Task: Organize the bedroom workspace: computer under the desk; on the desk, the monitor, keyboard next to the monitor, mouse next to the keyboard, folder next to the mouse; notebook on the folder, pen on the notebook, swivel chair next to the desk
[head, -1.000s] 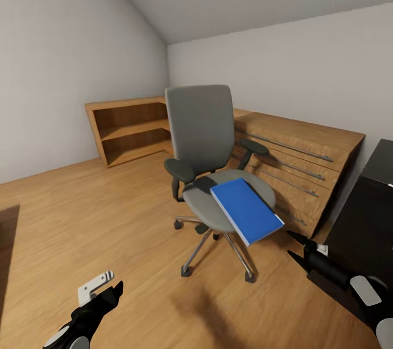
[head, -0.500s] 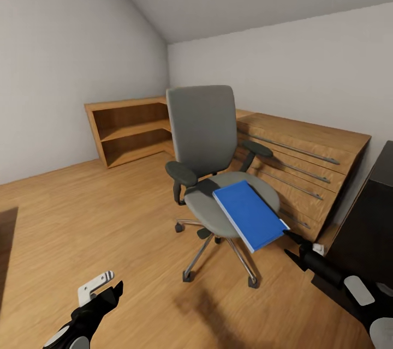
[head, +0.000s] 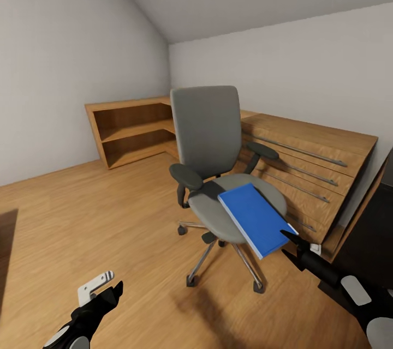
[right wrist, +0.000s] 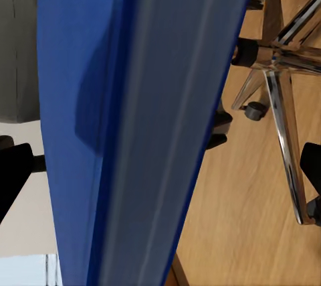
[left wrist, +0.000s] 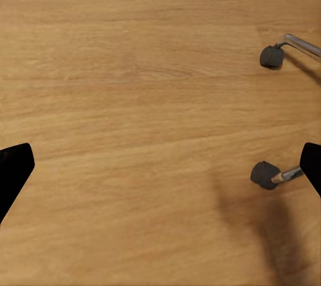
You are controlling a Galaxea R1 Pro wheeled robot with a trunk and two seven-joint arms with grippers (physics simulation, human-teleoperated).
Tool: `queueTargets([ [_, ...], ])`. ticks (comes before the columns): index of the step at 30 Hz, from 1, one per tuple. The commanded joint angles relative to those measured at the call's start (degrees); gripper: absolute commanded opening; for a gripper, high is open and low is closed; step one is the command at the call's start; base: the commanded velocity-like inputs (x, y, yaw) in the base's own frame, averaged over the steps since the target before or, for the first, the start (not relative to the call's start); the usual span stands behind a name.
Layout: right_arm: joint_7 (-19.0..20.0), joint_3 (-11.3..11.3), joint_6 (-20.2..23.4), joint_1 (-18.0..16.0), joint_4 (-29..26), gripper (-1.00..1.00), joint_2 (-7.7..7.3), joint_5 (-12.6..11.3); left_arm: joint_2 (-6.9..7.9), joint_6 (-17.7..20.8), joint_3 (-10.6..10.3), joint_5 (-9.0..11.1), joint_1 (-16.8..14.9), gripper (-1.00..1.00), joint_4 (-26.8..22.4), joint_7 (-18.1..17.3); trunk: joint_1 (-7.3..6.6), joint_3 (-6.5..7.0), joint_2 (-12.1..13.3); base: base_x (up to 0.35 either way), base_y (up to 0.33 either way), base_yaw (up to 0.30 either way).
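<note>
Swivel chair (head: 210,136): matt grey cloth, black plastic armrests, polished chrome base. Folder (head: 255,219): smooth blue cover, pale edges. Floor (head: 82,212), dresser (head: 311,161), shelf unit (head: 128,131): warm wood grain, satin finish.

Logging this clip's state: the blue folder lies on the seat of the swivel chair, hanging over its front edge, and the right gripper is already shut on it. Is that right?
Not quite. The folder does lie on the swivel chair seat, overhanging its front edge, but the right gripper is open. The head view shows its fingers spread at the folder's near corner, and the right wrist view shows the folder's edge between them.
</note>
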Motion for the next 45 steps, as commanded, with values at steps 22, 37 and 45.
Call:
queueTargets([
  [22,0.1,-0.1,0.3,0.0,0.0,1.0,0.02,-0.1,0.06,0.0,-0.1,0.5,0.0,1.0,-0.1,0.5,-0.06,0.4,0.0,0.02,0.014,0.0],
  [37,0.1,-0.1,0.4,0.0,-0.1,1.0,0.02,-0.1,0.05,0.0,-0.1,0.5,0.0,1.0,-0.1,0.5,-0.11,0.84,0.0,0.0,0.0,0.0],
  [45,0.1,-0.1,0.4,0.0,-1.0,-1.0,0.02,-0.1,0.05,0.0,-0.1,0.5,0.0,1.0,-0.1,0.5,-0.11,0.84,0.0,0.0,0.0,0.0],
])
